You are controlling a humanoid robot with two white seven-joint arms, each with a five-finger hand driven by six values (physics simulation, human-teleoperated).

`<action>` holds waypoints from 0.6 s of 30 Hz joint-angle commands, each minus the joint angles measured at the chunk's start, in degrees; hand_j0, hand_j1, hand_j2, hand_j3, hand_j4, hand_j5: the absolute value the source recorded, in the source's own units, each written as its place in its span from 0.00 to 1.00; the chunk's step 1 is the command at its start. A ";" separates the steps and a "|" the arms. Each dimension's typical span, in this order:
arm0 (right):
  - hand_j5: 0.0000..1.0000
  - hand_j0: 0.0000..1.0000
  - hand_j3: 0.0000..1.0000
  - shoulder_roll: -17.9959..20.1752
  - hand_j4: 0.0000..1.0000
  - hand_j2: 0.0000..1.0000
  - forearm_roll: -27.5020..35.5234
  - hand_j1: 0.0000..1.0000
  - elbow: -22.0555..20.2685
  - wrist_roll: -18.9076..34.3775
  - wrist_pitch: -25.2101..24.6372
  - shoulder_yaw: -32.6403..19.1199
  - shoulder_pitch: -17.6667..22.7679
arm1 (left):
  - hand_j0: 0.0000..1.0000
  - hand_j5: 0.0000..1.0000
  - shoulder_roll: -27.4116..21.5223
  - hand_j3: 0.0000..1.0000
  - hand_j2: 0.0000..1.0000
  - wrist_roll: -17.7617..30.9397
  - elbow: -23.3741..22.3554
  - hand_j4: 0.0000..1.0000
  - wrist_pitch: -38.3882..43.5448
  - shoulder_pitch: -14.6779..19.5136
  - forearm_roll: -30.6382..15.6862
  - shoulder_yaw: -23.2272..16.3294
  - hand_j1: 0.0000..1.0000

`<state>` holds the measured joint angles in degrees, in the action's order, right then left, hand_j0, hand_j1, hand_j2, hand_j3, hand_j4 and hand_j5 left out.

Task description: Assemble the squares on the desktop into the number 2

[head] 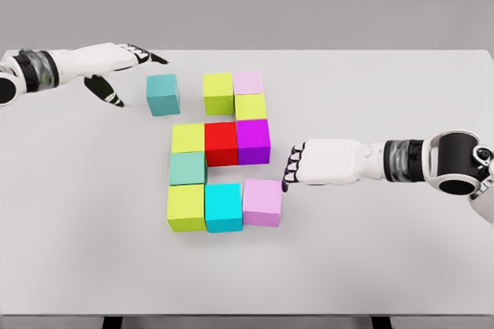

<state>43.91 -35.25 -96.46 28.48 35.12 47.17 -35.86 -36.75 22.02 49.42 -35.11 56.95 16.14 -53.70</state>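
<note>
The digit is nearly built on the white counter (pixel 386 97): only the teal cube (pixel 163 94) stands apart, just left of the top row's lime cube (pixel 218 93). The left hand (pixel 116 66), fingers spread and empty, hovers beside it, likely about to nudge it right to close the gap. The right hand (pixel 295 165), fingers curled, touches the pink bottom cube (pixel 262 201)

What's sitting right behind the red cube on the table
Directly behind the red cube sits a yellow-green cube, seemingly a small gap apart. The red cube's back face and the tabletop strip between them are hidden from this view.
</note>
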 commanded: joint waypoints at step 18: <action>0.68 0.68 0.68 0.74 0.68 0.68 1.50 0.68 0.04 -0.44 -0.12 0.02 1.32 | 0.88 0.88 -5.61 0.88 0.88 0.04 0.68 0.88 0.11 -1.85 3.55 0.09 0.88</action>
<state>44.59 -34.44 -96.35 28.04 35.12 47.22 -34.54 -42.23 22.08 50.10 -35.11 55.11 19.25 -53.70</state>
